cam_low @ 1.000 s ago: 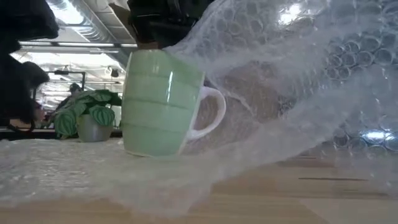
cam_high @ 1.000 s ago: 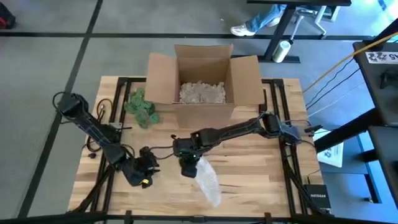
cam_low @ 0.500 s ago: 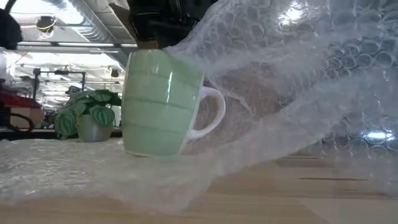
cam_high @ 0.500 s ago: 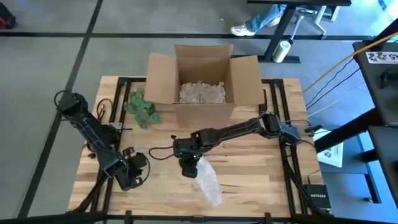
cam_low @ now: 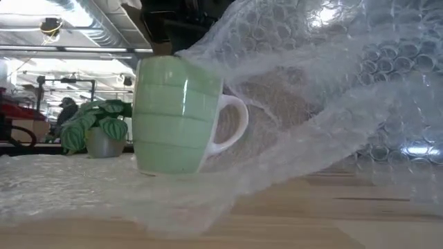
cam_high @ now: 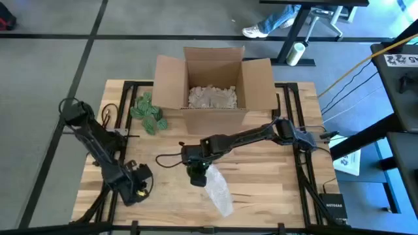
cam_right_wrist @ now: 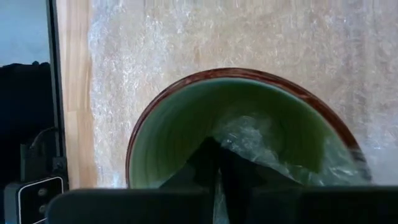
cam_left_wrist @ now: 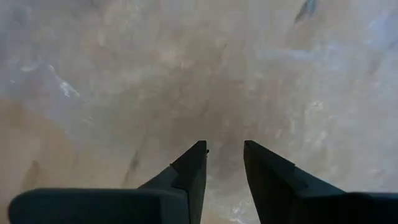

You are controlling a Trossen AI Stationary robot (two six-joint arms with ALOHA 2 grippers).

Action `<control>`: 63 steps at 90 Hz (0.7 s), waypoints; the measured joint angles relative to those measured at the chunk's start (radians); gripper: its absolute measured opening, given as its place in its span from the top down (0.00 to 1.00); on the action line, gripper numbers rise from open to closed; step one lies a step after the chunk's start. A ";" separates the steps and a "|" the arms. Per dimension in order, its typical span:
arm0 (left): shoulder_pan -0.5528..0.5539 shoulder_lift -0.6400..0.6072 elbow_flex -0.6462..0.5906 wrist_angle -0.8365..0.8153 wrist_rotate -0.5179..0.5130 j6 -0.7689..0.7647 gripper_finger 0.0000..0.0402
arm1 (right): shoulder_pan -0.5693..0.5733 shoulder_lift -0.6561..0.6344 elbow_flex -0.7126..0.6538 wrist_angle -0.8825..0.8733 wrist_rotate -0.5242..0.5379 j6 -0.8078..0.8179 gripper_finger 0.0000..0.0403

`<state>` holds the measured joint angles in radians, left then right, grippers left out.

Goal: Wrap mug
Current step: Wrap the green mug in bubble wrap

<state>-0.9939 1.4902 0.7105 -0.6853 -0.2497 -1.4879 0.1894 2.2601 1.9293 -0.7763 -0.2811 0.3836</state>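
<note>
Looking down from the high view, the right gripper (cam_high: 196,175) sits mid-table over the mug, bubble wrap (cam_high: 219,191) trailing toward the near edge, while the left gripper (cam_high: 138,188) hangs by the near-left corner. Low view now: the green mug (cam_low: 178,115) stands upright on the wrap, a sheet draped over its handle side. Left wrist view shows its fingers (cam_left_wrist: 189,169) narrowly parted over wrap, holding nothing. Right wrist view: fingers (cam_right_wrist: 214,165) pinched together on wrap inside the mug's mouth.

Mug (cam_low: 178,117) upright on bubble wrap (cam_low: 325,131) at bench (cam_high: 261,196) centre; right gripper (cam_high: 196,175) above it; box (cam_high: 212,88) behind; plant (cam_high: 149,112) left of box; left gripper (cam_high: 134,190) near the front-left corner.
</note>
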 joint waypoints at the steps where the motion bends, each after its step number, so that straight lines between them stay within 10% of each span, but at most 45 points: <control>1: 0.000 0.005 0.000 0.003 -0.001 0.001 0.78 | 0.000 0.000 0.000 0.000 0.000 0.000 1.00; 24: 0.038 0.053 0.002 0.123 -0.082 0.113 0.98 | 0.000 0.000 0.000 0.001 0.000 -0.001 1.00; 63: 0.159 -0.102 0.070 0.168 -0.428 0.473 1.00 | 0.000 0.000 0.000 0.000 0.004 -0.026 1.00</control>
<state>-0.8353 1.3880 0.7810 -0.5174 -0.6778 -1.0148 0.1898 2.2597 1.9297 -0.7758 -0.2768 0.3580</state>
